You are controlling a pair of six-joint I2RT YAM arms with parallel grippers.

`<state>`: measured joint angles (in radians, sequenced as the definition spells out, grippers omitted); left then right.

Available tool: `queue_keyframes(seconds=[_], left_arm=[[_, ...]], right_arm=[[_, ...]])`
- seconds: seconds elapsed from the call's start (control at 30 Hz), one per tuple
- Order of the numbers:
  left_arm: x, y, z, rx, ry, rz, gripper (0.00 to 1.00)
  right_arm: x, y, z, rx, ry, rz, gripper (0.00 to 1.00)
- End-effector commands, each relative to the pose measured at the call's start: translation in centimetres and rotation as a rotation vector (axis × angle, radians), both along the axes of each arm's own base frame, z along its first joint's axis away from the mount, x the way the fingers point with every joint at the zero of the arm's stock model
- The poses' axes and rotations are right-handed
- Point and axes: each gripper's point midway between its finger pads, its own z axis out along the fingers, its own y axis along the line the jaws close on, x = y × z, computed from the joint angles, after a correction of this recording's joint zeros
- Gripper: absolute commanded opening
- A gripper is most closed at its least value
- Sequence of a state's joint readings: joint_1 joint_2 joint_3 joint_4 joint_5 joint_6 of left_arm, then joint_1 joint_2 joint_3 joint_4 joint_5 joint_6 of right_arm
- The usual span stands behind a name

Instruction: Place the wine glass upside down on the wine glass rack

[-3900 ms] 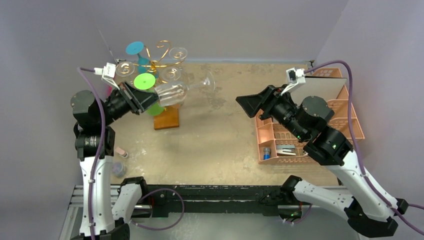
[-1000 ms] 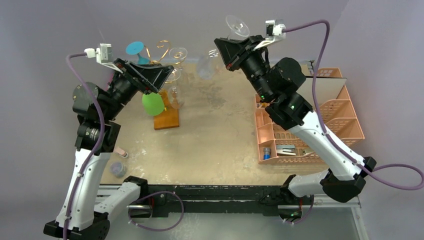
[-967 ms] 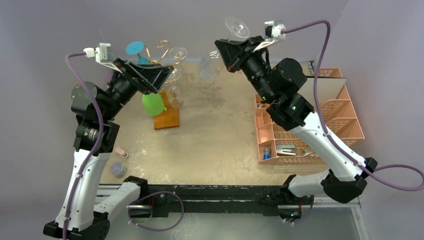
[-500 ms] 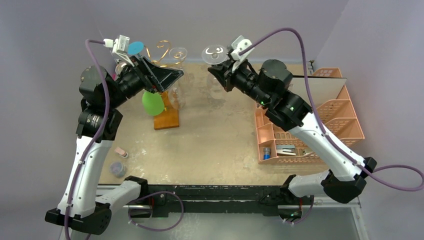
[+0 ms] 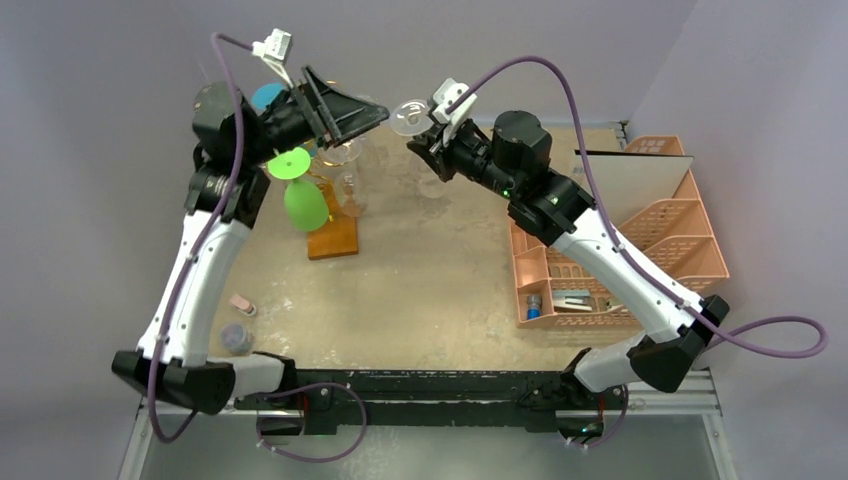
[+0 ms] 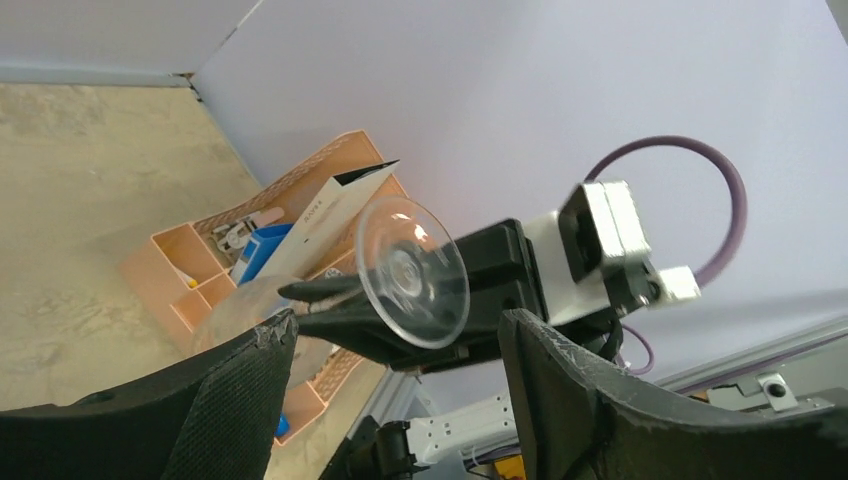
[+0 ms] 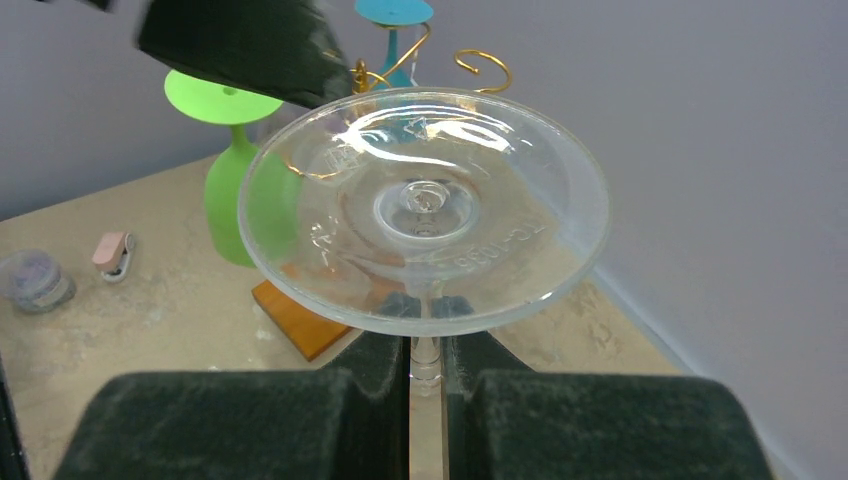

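My right gripper (image 7: 427, 345) is shut on the stem of the clear wine glass (image 7: 425, 210), which hangs upside down with its round foot on top. In the top view this glass (image 5: 410, 114) and the right gripper (image 5: 424, 142) are in the air just right of the wine glass rack (image 5: 335, 236), a gold wire stand (image 7: 480, 62) on an orange wooden base. My left gripper (image 5: 370, 115) is open, high above the rack, its fingers pointing at the glass foot (image 6: 412, 270). Nothing lies between the left gripper's (image 6: 398, 325) fingers.
A green glass (image 5: 305, 205) and a clear one (image 5: 350, 190) hang on the rack; a blue foot (image 5: 265, 97) shows behind the left arm. A pink organiser (image 5: 620, 250) with a grey board stands at the right. A small stapler (image 5: 240, 302) and jar (image 5: 236, 338) lie near left.
The left arm has risen and swung its open gripper up and right over the rack. The right gripper has closed on the glass and moved left, closer to the rack.
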<state>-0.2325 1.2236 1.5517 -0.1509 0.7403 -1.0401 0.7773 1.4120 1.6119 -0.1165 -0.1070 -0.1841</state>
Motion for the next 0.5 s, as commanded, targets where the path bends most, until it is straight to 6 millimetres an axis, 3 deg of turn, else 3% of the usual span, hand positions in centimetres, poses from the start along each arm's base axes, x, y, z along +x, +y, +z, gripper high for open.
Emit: queue_keyframes(seconds=[0.0, 0.1, 0.27, 0.47], left_arm=[[0.2, -1.6, 2.1, -0.061, 0.011, -0.141, 0.69], [1.7, -1.9, 1.7, -0.096, 0.035, -0.139, 0.59], [2.0, -2.7, 1.9, -0.153, 0.053, -0.238, 0.48], [2.6, -3.1, -0.4, -0.137, 0.147, -0.255, 0.39]], right_arm=[[0.0, 0.0, 3.8, 0.106, -0.126, 0.033, 0.0], [0.2, 0.2, 3.7, 0.122, -0.143, 0.048, 0.0], [0.2, 0.7, 3.3, 0.127, -0.137, 0.073, 0.0], [0.8, 0.9, 3.2, 0.128, -0.151, 0.067, 0.0]])
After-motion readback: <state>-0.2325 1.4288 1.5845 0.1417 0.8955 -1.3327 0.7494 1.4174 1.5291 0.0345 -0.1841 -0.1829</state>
